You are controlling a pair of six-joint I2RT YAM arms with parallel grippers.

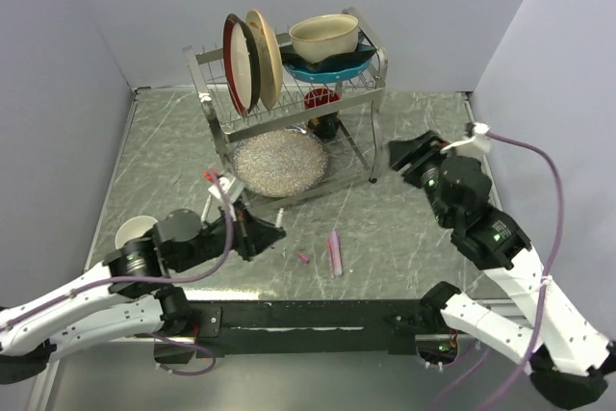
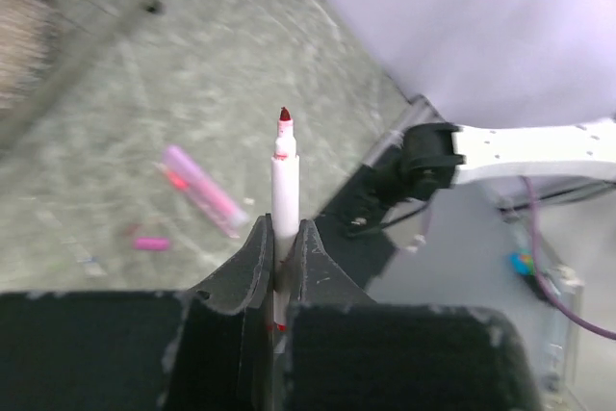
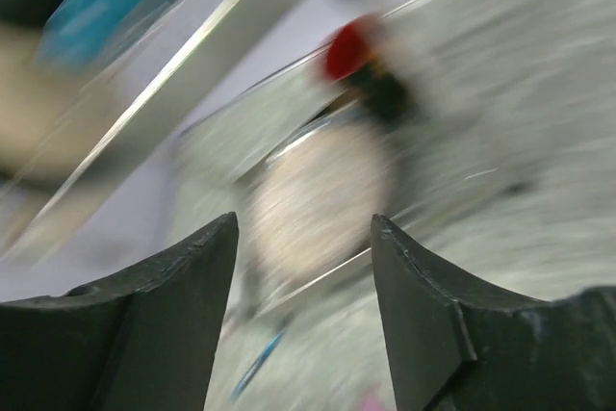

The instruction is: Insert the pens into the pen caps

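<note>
**At the left claw's tips: one pen raised, a cap lying below**

Between the tips of your left claw (image 2: 279, 238), the whitish pen (image 2: 285, 190) is being pinched by its lower barrel. Its red tip is pointing away from the wrist, likely so the writing end is free to meet a cap. Ahead of that tip and below it, the pink pen (image 2: 204, 192) and one small pink cap (image 2: 151, 243) are lying apart on the table (image 2: 289, 45). Your right claw (image 3: 303, 228) is hanging spread with nothing between its tips, probably ready to fetch the cap. You are seeing two pens and one sure cap. A reddish bit touching the pink pen may be a second cap, but it is too small to tell.
</note>
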